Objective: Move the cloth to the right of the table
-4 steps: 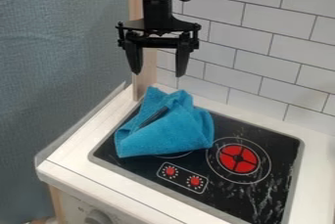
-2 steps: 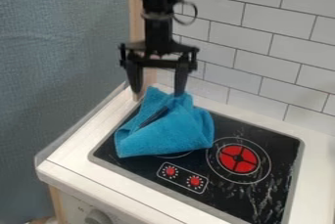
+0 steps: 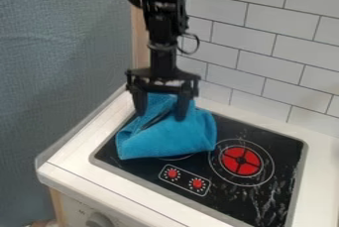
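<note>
Camera view: the wide-open claw (image 3: 160, 116) is hanging empty at the blue cloth (image 3: 173, 138), which is lying left on the stove (image 3: 228, 198), and is moving down.

Materials and surface finishes. Cloth (image 3: 175, 137): blue, soft-looking textile, matt, with a slightly rough, napped face. Hand (image 3: 160, 115): black, hard, plastic-like, mostly matt. Cooktop (image 3: 265, 196): black, smooth and glossy, with pale streaked reflections or marks; border (image 3: 305, 159) in dull grey. Burner disc (image 3: 240, 161): flat red, smooth. Counter (image 3: 73, 154): white, smooth, low in sheen. Wall tiles (image 3: 265, 55): white, smooth, softly satin, between thin dark joints. Post (image 3: 139, 47): pale wood, matt. Backdrop (image 3: 59, 62): grey-blue, fabric-like, matt, lightly creased. Knob (image 3: 99, 220): grey, plastic-like, smooth.
</note>
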`<state>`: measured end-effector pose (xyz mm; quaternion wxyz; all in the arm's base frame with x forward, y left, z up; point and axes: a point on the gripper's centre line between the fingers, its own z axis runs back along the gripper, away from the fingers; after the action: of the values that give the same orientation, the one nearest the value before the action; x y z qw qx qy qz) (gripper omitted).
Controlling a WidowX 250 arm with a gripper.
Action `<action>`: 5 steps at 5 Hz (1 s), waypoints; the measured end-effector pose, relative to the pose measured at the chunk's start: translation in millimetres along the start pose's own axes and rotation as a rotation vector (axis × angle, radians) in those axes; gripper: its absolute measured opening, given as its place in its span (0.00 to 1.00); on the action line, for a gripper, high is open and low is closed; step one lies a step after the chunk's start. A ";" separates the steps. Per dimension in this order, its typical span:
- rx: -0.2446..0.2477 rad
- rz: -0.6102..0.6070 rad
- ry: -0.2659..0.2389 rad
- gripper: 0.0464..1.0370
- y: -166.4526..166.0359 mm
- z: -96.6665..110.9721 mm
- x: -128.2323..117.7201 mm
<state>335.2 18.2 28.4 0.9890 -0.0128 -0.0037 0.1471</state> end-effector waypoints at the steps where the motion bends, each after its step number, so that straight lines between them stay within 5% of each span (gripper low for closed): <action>1: -0.001 -0.012 0.013 0.96 0.0 -18.9 1.4; 2: -0.068 -0.036 -0.011 0.96 -5.2 -30.0 8.2; 5: -0.104 -0.052 -0.026 0.96 -19.9 -42.9 15.5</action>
<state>356.3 2.7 -13.9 0.9904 -0.0623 -0.0243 0.1212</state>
